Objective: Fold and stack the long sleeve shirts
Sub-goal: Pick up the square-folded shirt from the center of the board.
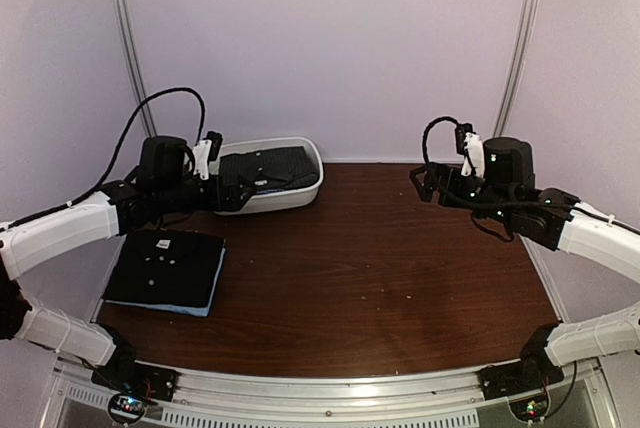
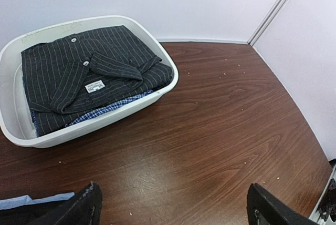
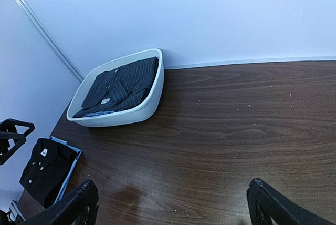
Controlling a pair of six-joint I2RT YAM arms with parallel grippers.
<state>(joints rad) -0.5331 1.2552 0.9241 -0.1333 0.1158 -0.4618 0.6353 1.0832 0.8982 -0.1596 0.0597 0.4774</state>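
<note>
A dark charcoal pinstriped shirt (image 1: 272,164) lies folded on top in the white tub (image 1: 296,194), over a blue checked shirt (image 2: 107,110). It also shows in the left wrist view (image 2: 89,70) and the right wrist view (image 3: 122,85). A folded black shirt (image 1: 165,264) with white buttons lies on a light blue shirt (image 1: 208,300) at the table's left. My left gripper (image 1: 232,186) is open and empty, hovering at the tub's near left side. My right gripper (image 1: 424,181) is open and empty, above the table's far right.
The tub (image 2: 169,84) stands at the back left against the white wall. The brown wooden table (image 1: 380,268) has small crumbs scattered on it. White walls close in the back and both sides. The arm bases sit at the near edge.
</note>
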